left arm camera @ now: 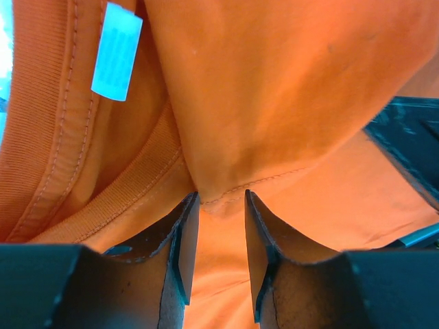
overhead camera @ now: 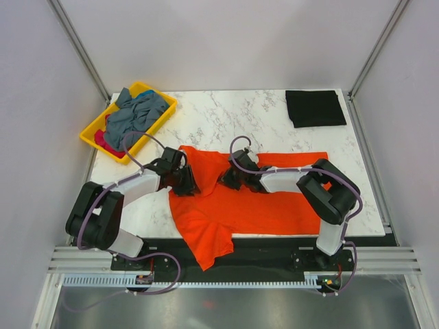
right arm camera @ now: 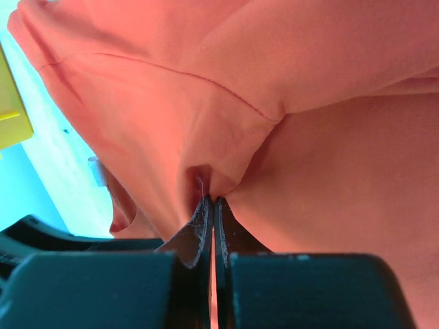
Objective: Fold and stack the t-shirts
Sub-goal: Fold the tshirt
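Observation:
The bright orange t-shirt (overhead camera: 274,205) lies spread on the marble table, one sleeve hanging over the near edge. My left gripper (overhead camera: 186,179) is at its collar side. In the left wrist view its jaws (left arm camera: 221,199) stand apart, with a stitched fold of the shirt (left arm camera: 274,103) at the tips and the collar with a white label (left arm camera: 116,51) to the left. My right gripper (overhead camera: 230,179) is at the shirt's middle, and in the right wrist view it (right arm camera: 212,200) is shut on a pinch of the orange cloth (right arm camera: 309,171). A folded black t-shirt (overhead camera: 314,107) lies at the back right.
A yellow plastic tray (overhead camera: 154,88) at the back left holds crumpled grey-blue shirts (overhead camera: 134,116) and a pink one (overhead camera: 103,137). Its corner shows in the right wrist view (right arm camera: 12,103). Grey walls and metal posts enclose the table on three sides.

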`<state>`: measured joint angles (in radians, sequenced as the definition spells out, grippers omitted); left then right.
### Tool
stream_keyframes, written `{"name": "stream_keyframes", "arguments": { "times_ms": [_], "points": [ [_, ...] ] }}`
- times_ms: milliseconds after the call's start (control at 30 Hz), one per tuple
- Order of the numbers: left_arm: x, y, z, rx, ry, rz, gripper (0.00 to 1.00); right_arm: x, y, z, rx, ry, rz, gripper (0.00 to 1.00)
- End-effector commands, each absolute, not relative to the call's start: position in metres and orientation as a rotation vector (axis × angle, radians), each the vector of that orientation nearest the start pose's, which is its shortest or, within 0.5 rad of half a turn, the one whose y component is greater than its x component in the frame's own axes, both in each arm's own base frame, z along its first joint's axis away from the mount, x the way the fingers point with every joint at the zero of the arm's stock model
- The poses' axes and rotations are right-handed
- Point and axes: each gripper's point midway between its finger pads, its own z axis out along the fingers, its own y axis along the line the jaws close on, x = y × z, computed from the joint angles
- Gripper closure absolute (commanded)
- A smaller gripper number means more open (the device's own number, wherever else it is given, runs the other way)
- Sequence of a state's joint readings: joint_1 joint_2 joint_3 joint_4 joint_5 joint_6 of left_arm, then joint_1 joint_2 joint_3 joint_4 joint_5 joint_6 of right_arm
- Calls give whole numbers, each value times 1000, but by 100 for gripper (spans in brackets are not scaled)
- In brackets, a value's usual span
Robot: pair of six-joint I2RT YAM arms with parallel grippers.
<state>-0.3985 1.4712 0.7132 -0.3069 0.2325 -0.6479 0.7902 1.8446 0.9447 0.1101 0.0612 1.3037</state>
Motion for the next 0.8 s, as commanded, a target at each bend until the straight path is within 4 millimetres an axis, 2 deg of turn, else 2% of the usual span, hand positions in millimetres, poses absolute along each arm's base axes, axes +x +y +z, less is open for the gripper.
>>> {"name": "stream_keyframes", "arguments": {
  "times_ms": [0,100,167,200,267,300,400,767],
  "points": [
    [257,-178,26,-299,2722,-597,59,306,350,55,653,2411,921,100],
    [254,-179,22,-296,2730,-578,59,305,349,59,650,2406,927,100],
    [254,-179,20,-302,2733,-568,63,304,348,61,647,2405,930,100],
    [254,-179,17,-300,2740,-564,73,303,348,62,646,2403,931,100],
    [254,-180,17,-297,2743,-566,82,302,346,63,641,2405,931,100],
    [256,-180,21,-295,2731,-571,89,301,345,65,638,2403,934,100],
    [258,-181,33,-273,2695,-570,98,297,340,68,627,2406,922,100],
    [265,-163,75,-247,2636,-447,98,286,319,82,584,2384,875,100]
  ]
}}
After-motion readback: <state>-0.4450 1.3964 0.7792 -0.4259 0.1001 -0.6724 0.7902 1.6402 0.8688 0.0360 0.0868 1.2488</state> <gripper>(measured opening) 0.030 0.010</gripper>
